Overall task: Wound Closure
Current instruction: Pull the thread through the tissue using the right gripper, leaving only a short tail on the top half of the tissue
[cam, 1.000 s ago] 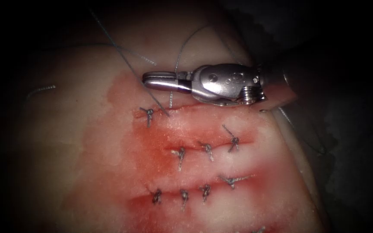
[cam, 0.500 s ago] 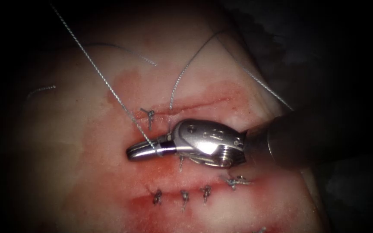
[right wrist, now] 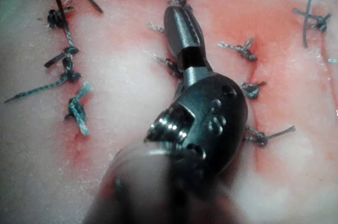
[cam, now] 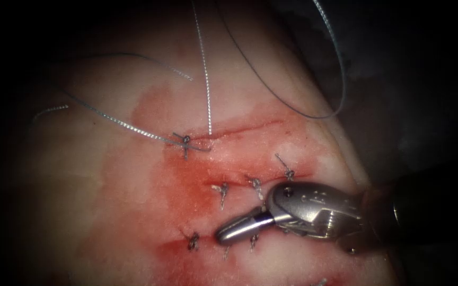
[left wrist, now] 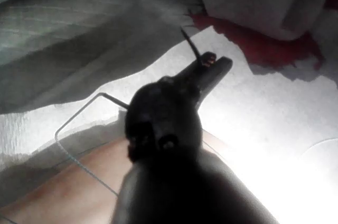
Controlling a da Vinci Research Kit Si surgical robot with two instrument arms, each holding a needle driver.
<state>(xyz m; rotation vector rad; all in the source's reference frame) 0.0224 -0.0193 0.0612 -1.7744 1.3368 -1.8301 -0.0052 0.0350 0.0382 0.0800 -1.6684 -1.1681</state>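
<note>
Steel jaws, right: your right tool (cam: pixel 225 233) lies low over the tissue (cam: pixel 107 201), jaws pressed together with nothing between them. The right wrist view shows the same closed, empty tip (right wrist: pixel 182 23).
Left tool: your left tool (left wrist: pixel 214 64) looks closed, with a thin dark spike standing out past its tip. I take that for the needle (left wrist: pixel 187 39), held near one end and clear of the tissue, though the view is too dark to be certain.
Thread: the thread (cam: pixel 203 63) leaves the tissue just right of the single knot (cam: pixel 185 139) at the left end of the top cut (cam: pixel 245 127). One strand runs straight up out of view, and one runs off to the left across the tissue. A slack loop hangs to the upper right.
Key relation: the knot and both strands lie up and to the left of your right jaws, well apart from them, with the middle cut between. The right tool's long axis points left and slightly down, so it runs almost square to the upright strand.
Nearer arm: by the endoscope view, the right.
Count, tools: two.
Count, cuts in the endoscope view: three.
Count, knots: one on the top cut and three on the middle. Three show on the lower cut, whose right end is under your right tool.
Red fluid: the red fluid (cam: pixel 186 185) stains the tissue around the cuts.
</note>
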